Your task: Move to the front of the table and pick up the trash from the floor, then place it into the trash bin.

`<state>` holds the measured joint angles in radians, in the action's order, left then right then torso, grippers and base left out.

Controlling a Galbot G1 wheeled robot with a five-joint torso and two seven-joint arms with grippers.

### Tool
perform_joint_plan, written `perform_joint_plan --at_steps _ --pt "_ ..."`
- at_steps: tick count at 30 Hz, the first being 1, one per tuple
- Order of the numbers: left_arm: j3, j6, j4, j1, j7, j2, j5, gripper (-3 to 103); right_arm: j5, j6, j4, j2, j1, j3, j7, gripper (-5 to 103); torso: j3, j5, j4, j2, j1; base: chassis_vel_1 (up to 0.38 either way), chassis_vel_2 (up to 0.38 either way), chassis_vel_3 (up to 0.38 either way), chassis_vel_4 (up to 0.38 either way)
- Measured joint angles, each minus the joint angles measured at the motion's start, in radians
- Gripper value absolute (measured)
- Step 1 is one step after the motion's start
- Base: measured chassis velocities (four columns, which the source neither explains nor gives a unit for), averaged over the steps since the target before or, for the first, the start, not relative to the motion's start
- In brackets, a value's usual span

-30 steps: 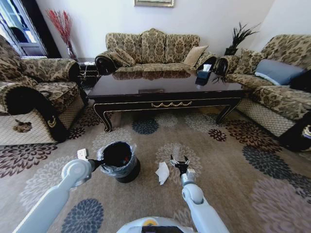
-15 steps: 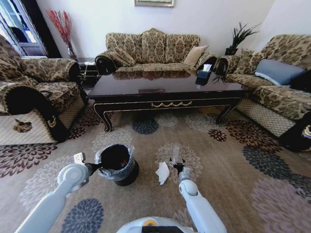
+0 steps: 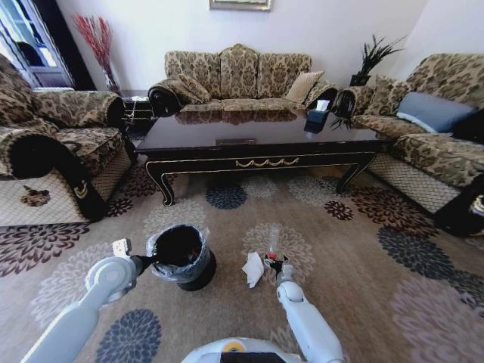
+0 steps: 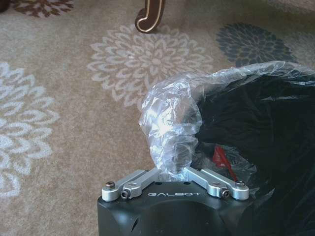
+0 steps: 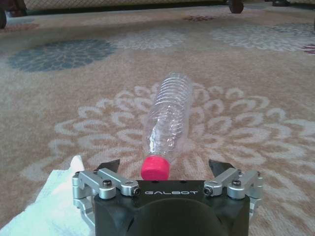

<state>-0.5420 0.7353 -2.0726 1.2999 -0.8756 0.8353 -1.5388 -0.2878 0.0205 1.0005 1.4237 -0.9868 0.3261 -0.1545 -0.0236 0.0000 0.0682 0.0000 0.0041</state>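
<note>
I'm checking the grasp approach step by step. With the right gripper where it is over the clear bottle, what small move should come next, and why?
Probably ease the right gripper slightly forward and down, then close. Its fingers stand open on either side of the red cap of the clear ribbed plastic bottle, which lies flat on the patterned carpet and isn't gripped yet. The left gripper holds the black bin's plastic liner.

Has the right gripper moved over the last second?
Yes. The right gripper has gone down to the clear plastic bottle with red cap, beside the crumpled white paper, jaws open around the cap.
</note>
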Motion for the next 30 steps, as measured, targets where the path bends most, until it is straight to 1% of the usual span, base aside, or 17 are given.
perform_joint_plan --at_steps 1,3,5,6,10,11,12,13,16,17,18,19,20,21,22,23,30 --pt "-0.002 0.000 -0.001 0.001 -0.001 -0.001 0.000 0 0.014 0.005 -0.016 0.002 0.010 0.000 0.000 96 0.000 0.0000 0.0000 0.000 0.000 0.000 0.000 0.000 0.000" --pt "-0.003 0.000 -0.001 0.001 -0.001 -0.002 0.001 0 0.021 0.007 -0.025 0.003 0.016 -0.001 0.000 96 0.000 -0.0001 0.0000 0.000 0.000 0.000 0.000 0.000 0.000" --pt "-0.009 0.000 -0.001 0.002 -0.002 -0.006 0.004 0 0.041 0.015 -0.062 0.008 0.038 0.000 0.000 88 0.000 0.0000 0.0001 0.000 0.000 0.000 0.000 0.000 0.000" --pt "-0.009 0.000 -0.001 0.002 -0.002 -0.006 0.004 0 0.041 0.015 -0.062 0.008 0.038 0.000 0.000 88 0.000 0.0000 0.0001 0.000 0.000 0.000 0.000 0.000 0.000" --pt "-0.019 0.000 -0.001 0.002 -0.002 -0.009 0.002 0 0.048 0.027 -0.092 0.011 0.055 0.004 0.002 67 0.000 0.0000 0.0001 0.000 0.000 0.000 0.000 0.000 0.000" --pt "-0.019 0.000 -0.001 0.002 -0.002 -0.009 0.002 0 0.048 0.027 -0.092 0.011 0.055 0.004 0.002 67 0.000 0.0000 0.0001 0.000 0.000 0.000 0.000 0.000 0.000" --pt "-0.020 0.000 -0.001 0.002 -0.002 -0.009 0.002 0 0.048 0.030 -0.095 0.011 0.057 0.005 0.003 61 0.000 -0.0001 0.0001 0.000 0.000 0.000 0.000 0.000 0.000" --pt "-0.020 0.000 -0.001 0.001 -0.002 -0.009 0.002 0 0.048 0.031 -0.097 0.011 0.057 0.005 0.004 61 0.000 0.0000 0.0001 0.000 0.000 0.000 0.000 0.000 0.000" --pt "-0.020 0.000 0.000 -0.004 -0.002 -0.009 0.004 0 0.047 0.032 -0.102 0.011 0.057 0.005 0.007 45 0.000 -0.0001 0.0001 0.000 0.000 0.000 0.000 0.000 0.000" --pt "-0.020 0.000 0.000 -0.004 -0.002 -0.009 0.004 0 0.047 0.032 -0.102 0.011 0.057 0.005 0.007 45 0.000 -0.0001 0.0001 0.000 0.000 0.000 0.000 0.000 0.000" --pt "-0.020 0.000 0.000 -0.006 -0.002 -0.008 0.004 0 0.046 0.032 -0.104 0.011 0.057 0.007 0.008 40 0.000 0.0000 0.0001 0.000 0.000 0.000 0.000 0.000 0.000" --pt "-0.019 0.000 0.000 -0.007 -0.002 -0.008 0.004 0 0.045 0.032 -0.106 0.011 0.057 0.008 0.009 40 0.000 -0.0001 0.0001 0.000 0.000 0.000 0.000 0.000 0.000" --pt "-0.019 0.000 0.000 -0.007 -0.002 -0.008 0.004 0 0.045 0.032 -0.107 0.011 0.056 0.009 0.009 35 0.000 0.0000 0.0001 0.000 0.000 0.000 0.000 0.000 0.000" --pt "-0.019 0.000 0.000 -0.007 -0.002 -0.008 0.004 0 0.045 0.032 -0.107 0.011 0.056 0.009 0.009 35 0.000 0.0000 0.0001 0.000 0.000 0.000 0.000 0.000 0.000" --pt "-0.019 0.000 -0.001 -0.007 -0.002 -0.008 0.004 0 0.046 0.032 -0.107 0.011 0.054 0.010 0.009 30 0.000 0.0000 0.0001 0.000 0.000 0.000 0.000 0.000 0.000" --pt "-0.019 0.000 -0.001 -0.007 -0.003 -0.009 0.004 0 0.046 0.032 -0.107 0.011 0.053 0.010 0.010 29 0.000 0.0000 0.0001 0.000 0.000 0.000 0.000 0.000 0.000" --pt "-0.022 0.000 -0.003 -0.002 -0.003 -0.006 0.005 0 0.048 0.037 -0.101 0.006 0.048 0.012 0.011 29 0.000 0.0000 0.0001 0.000 0.000 0.000 0.000 0.000 0.000"
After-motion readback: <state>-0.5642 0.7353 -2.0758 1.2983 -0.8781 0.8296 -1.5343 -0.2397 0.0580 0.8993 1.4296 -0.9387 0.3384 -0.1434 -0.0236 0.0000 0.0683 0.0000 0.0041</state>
